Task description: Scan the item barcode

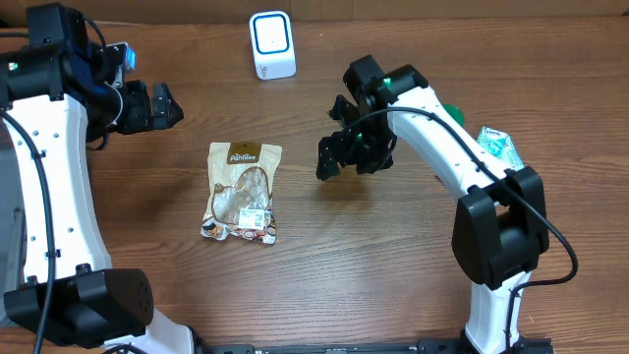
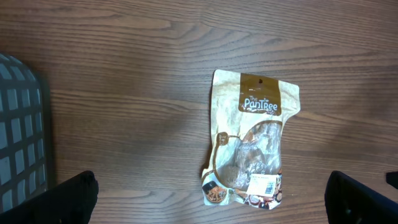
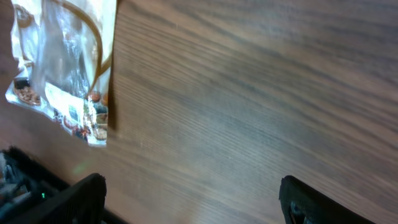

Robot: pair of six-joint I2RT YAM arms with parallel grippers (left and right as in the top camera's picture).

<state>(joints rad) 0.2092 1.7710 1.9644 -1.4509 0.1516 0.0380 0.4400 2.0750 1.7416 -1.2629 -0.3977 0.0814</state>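
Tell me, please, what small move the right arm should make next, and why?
Probably slide the right arm's fingers left and down over the Pantree snack pouch. They stand open with nothing between them, while the pouch lies flat and untouched on the table beside them, so it likely needs grasping before it can go to the white scanner.

Left arm, right arm: white shells, black joints. Black cable along right arm. Black fingers. Green light.
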